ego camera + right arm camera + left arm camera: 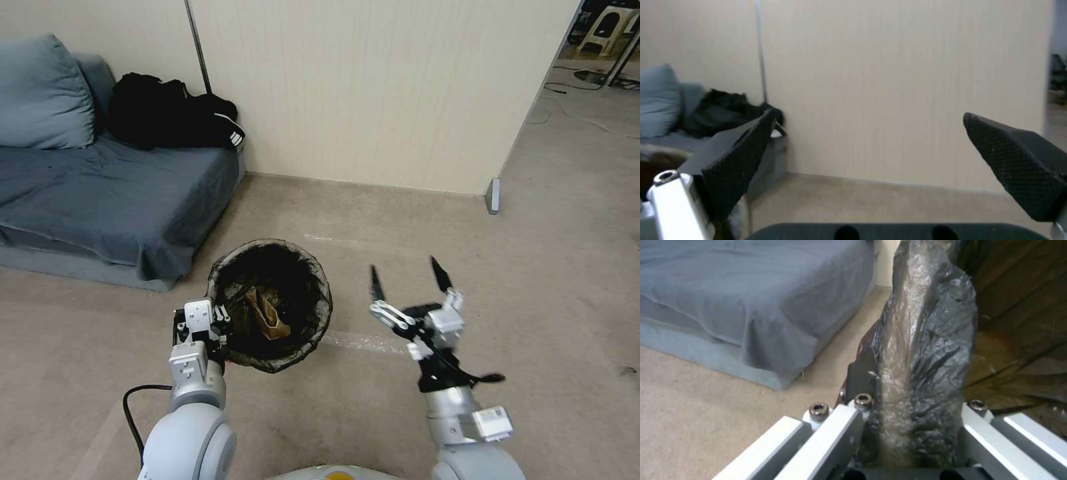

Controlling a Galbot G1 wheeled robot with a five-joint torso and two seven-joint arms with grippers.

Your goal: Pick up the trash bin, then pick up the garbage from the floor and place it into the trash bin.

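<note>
The trash bin [325,300], a round bucket lined with a dark crinkly bag, is in front of me, left of centre in the head view. My left gripper [217,327] is shut on its near-left rim; in the left wrist view the bag-covered rim [925,340] runs between the fingers of that gripper [911,400]. A tan-brown piece of garbage [269,317] lies inside the bin. My right gripper [404,267] hangs open and empty to the right of the bin, apart from it. In the right wrist view that gripper [869,115] faces the wall with its black fingers spread wide.
A grey-blue sofa [100,180] with a black bundle of clothes [173,120] stands at the left. A beige wall panel [373,87] closes off the back and ends at a metal foot [493,195]. Open carpet [567,267] stretches to the right.
</note>
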